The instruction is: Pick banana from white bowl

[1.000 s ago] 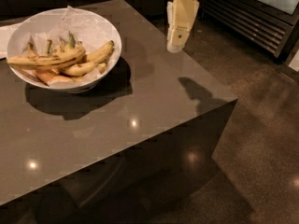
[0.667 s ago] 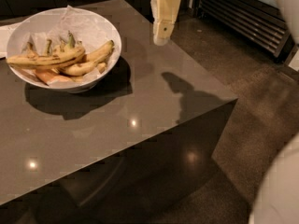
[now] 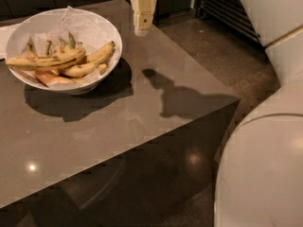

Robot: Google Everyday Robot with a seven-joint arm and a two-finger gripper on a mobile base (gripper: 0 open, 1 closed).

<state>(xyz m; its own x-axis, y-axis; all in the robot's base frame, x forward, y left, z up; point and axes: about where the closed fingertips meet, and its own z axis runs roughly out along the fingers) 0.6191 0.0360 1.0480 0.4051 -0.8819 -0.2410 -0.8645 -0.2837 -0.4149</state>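
Observation:
The white bowl (image 3: 97,25), lined with crumpled white paper, stands on the dark grey table (image 3: 142,108) at the far left. Several yellow bananas (image 3: 49,62) lie in it, stems pointing up and away. My gripper (image 3: 142,30) hangs from the top edge of the view, above the table and just to the right of the bowl's rim, clear of the bananas. Its shadow falls on the table to the right of the bowl.
The table's right corner (image 3: 236,100) drops to a speckled floor (image 3: 227,56). My own white arm casing (image 3: 265,164) fills the lower right. A dark slatted unit (image 3: 227,13) stands at the far right. A white sheet (image 3: 4,32) lies behind the bowl.
My gripper has moved left toward the bowl, from over the table's right part to beside the bowl's rim. My arm casing has come into the lower right. The bowl has not moved.

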